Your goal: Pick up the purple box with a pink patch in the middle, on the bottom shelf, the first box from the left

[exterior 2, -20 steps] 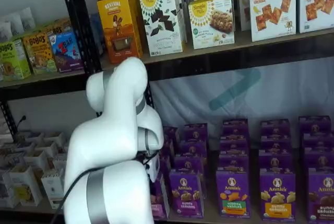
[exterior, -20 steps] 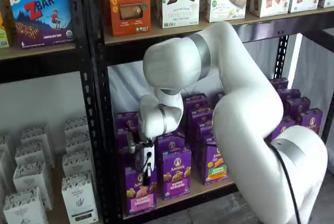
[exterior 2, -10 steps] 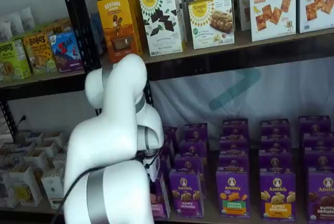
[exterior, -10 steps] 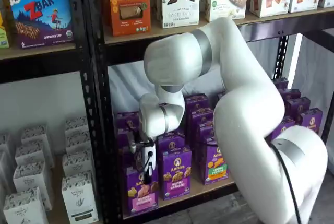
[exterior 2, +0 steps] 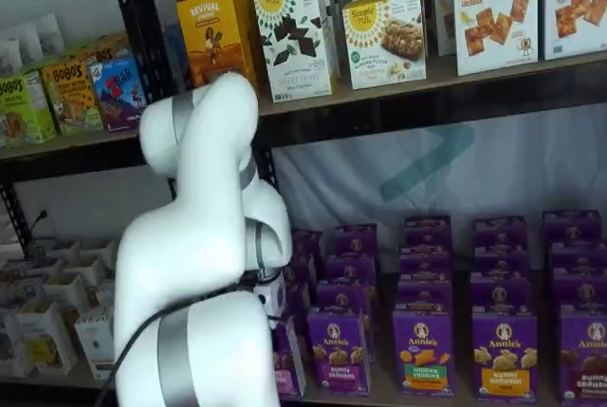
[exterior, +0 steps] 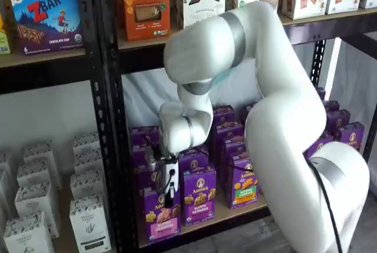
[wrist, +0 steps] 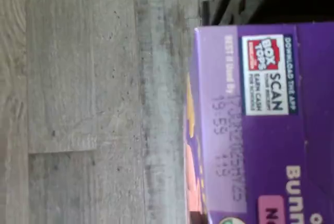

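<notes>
— Mostly we see the white arm (exterior: 277,117); what does it hide?

— It covers much of the purple box (exterior: 160,214), upright cardboard at the front left of the tan bottom shelf (exterior: 235,210), long axis vertical, pink band forward.

— And the jaws?

— The gripper (exterior: 170,193) shows one black finger side-on above the box; we cannot tell spread or pinching.

— Close up?

— The box top (wrist: 261,125) is cut off, print blurred.

Purple box (exterior: 161,214) with pink band; tan bottom shelf (exterior: 235,212)

The robot arm (exterior: 277,117) is big, round and shiny white, with grey bands and a thin black cable.
</notes>
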`<state>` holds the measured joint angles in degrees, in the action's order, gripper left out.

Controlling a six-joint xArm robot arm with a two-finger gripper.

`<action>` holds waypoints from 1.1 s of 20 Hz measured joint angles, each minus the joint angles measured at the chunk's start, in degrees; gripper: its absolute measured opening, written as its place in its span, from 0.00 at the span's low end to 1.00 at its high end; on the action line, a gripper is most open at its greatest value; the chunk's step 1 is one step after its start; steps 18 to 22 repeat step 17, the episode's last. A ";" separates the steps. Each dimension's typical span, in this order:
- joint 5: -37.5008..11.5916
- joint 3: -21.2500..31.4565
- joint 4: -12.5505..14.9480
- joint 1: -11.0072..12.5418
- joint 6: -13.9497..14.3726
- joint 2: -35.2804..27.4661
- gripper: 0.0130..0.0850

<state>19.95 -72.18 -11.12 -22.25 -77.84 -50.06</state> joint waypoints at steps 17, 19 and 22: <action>-5.99 19.86 1.14 0.42 0.35 15.43 0.22; -5.99 19.86 1.14 0.42 0.35 15.43 0.22; -5.99 19.86 1.14 0.42 0.35 15.43 0.22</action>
